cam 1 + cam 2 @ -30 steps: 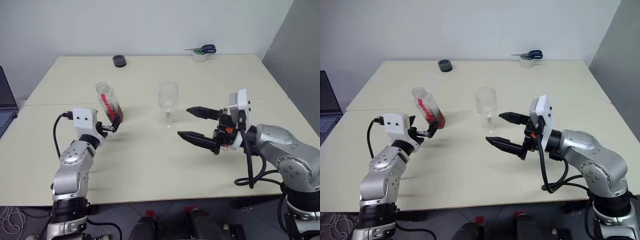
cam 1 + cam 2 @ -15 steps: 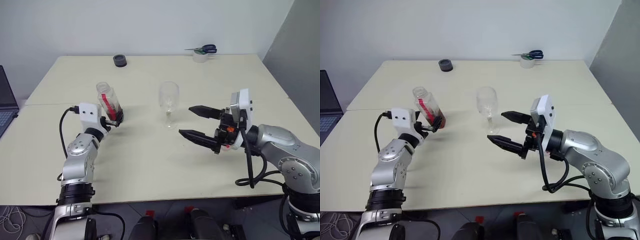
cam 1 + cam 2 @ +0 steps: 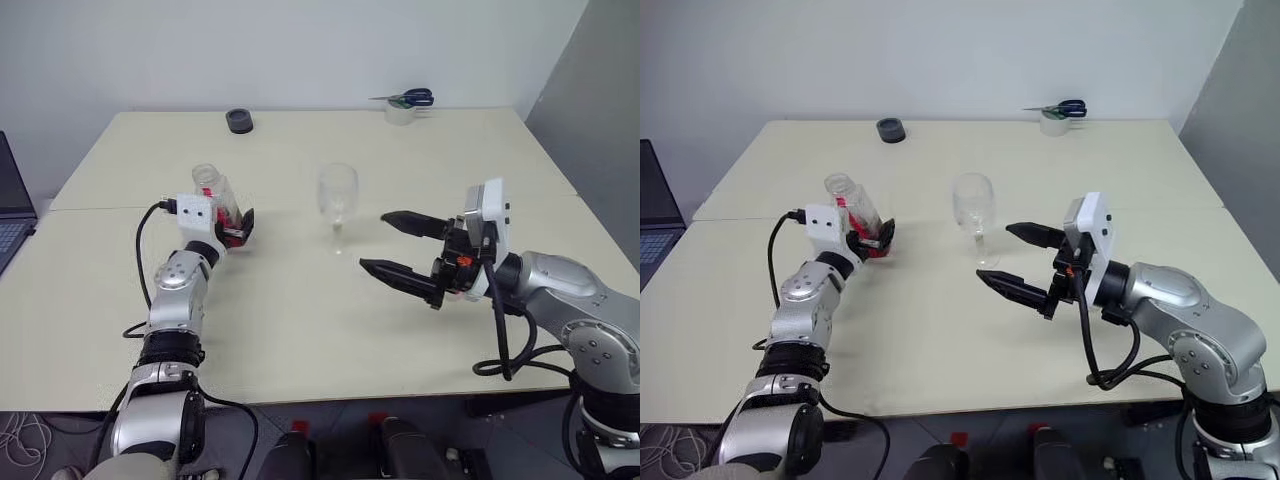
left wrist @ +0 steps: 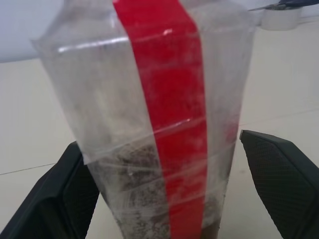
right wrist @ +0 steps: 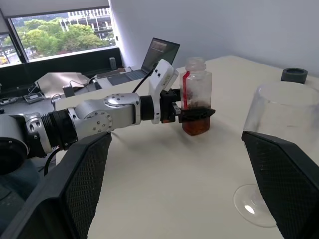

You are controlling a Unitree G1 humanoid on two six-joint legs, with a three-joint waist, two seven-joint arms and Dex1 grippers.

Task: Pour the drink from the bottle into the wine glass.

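Two pincers: left pincer (image 3: 876, 237) grips the bottle (image 3: 852, 212) low, uncapped neck free for pouring. Right pincer (image 3: 1025, 261) gapes empty beside the wine glass (image 3: 974, 215), mid-table (image 3: 940, 330), probably to steady it.

Bottle (image 4: 164, 124) neck and base were cut off by the left wrist view's edges; wine glass (image 5: 279, 149) was cropped in the right wrist view.
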